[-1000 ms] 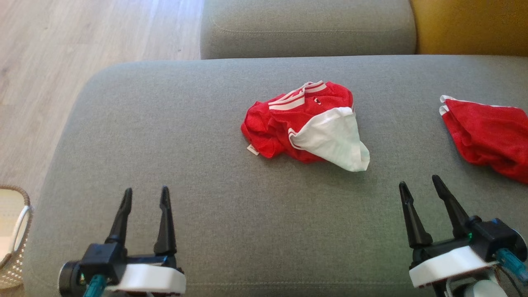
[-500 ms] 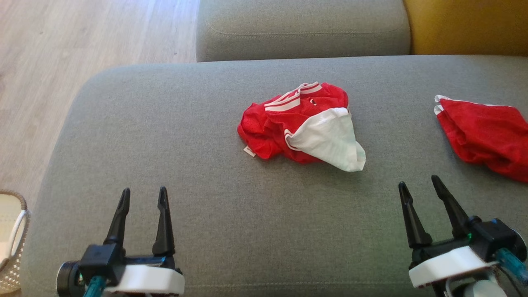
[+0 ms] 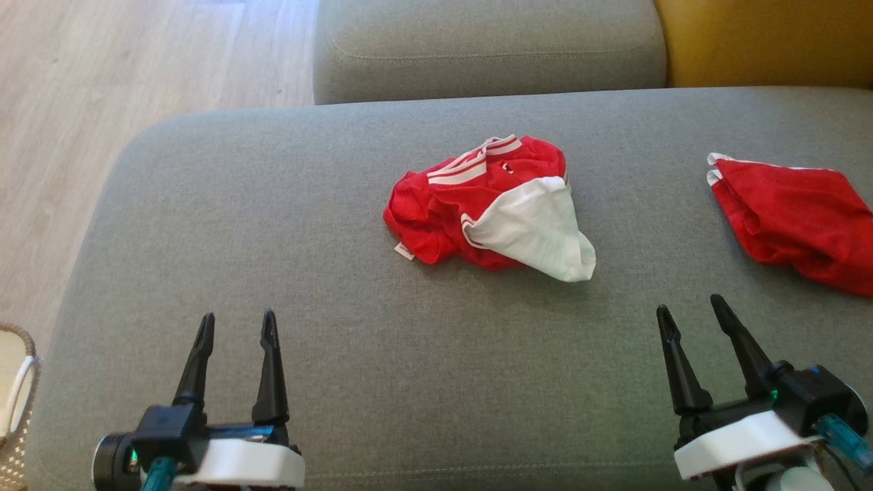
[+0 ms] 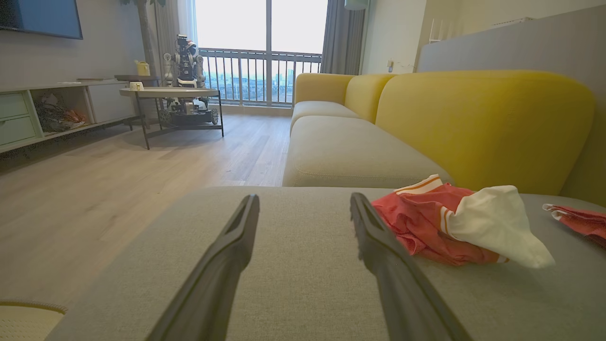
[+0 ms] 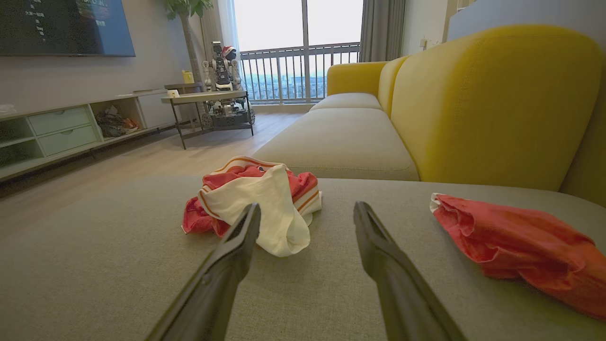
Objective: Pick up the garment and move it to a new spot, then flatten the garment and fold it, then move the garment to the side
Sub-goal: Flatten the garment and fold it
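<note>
While both arms wait low at the near edge of the grey seat cushion (image 3: pixel 273 225), I read the left end effector (image 3: pixel 238 316) and the right end effector (image 3: pixel 689 305) as empty, each with its two dark fingers (image 3: pixel 271 368) spread apart and pointing away from me across the fabric. The garment (image 3: pixel 487 208) lies in a crumpled heap near the middle of the cushion, red mesh with white stripes at its far edge and a white panel flopped over its near right side, well apart from both sets of fingers and between them. I judge that parking makes sense: with the arms spread either side, either can reach in, and the bunched folds standing proud of the cushion offer something to pinch (the white flap nearest the right arm looks the easiest bite). Nothing is lifted, so the pick-up step is not yet begun. A second red piece (image 3: pixel 791 211) lies off to the right, apart from the heap. The cushion is a soft woven grey that will give under pressure, so a shallow approach seems wise. Behind it sits another grey seat (image 3: pixel 487 48) and a yellow backrest (image 3: pixel 764 41); pale wooden floor (image 3: pixel 102 82) runs to the left, a woven basket (image 3: pixel 28 339) stands at the lower left, and the left wrist view shows a low table (image 4: pixel 168 91) before a bright balcony window (image 4: pixel 265 47).
</note>
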{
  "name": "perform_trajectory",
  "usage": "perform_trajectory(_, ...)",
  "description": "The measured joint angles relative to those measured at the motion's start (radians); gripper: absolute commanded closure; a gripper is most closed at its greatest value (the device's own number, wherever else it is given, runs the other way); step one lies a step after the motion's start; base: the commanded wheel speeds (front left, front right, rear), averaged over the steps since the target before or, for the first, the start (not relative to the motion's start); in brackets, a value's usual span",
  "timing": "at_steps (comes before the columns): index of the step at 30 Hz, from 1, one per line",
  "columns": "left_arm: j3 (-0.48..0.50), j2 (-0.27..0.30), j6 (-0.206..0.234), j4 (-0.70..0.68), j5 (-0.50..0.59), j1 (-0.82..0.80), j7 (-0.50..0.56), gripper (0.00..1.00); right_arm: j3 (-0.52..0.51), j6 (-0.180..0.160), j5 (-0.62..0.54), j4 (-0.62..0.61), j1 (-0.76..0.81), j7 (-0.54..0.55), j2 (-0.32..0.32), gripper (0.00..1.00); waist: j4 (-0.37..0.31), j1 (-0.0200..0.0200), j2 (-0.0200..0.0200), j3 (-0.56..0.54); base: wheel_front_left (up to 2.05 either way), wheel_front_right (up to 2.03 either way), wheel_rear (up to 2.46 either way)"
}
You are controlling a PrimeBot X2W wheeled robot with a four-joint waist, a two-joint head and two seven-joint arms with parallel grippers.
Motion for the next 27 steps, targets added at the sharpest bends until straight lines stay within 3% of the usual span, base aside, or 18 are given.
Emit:
perform_trajectory(2,0.002,-0.001,0.0,0.0,-0.004,0.0,0.0,0.0,0.001,0.0,0.0,0.0,0.0,0.0,0.0,0.0,-0.003,0.0,0.0,0.001,0.0,0.0,0.0)
perform_trajectory(6,0.002,-0.001,-0.005,0.013,-0.132,0.0,0.0,0.0,0.005,0.0,0.0,0.0,0.0,0.0,0.0,0.0,-0.013,0.0,0.0,0.006,0.0,0.0,0.0)
perform_trajectory(10,-0.04,-0.002,-0.02,0.097,-0.188,-0.035,0.0,0.0,0.023,0.0,0.0,0.0,-0.003,0.0,0.0,0.0,-0.035,0.0,0.0,0.021,0.0,0.0,0.0)
perform_trajectory(21,-0.217,-0.012,-0.063,0.353,-0.428,-0.469,0.083,0.0,0.032,0.0,-0.005,-0.028,-0.099,0.0,0.0,0.0,-0.119,0.0003,0.0,0.158,0.0,0.0,0.0)
perform_trajectory(27,-0.273,-0.014,-0.079,0.476,-0.491,-0.603,0.13,0.0,0.033,0.0,-0.008,-0.033,-0.126,0.0,0.0,0.0,-0.169,0.0004,0.0,0.228,0.0,0.0,0.0)
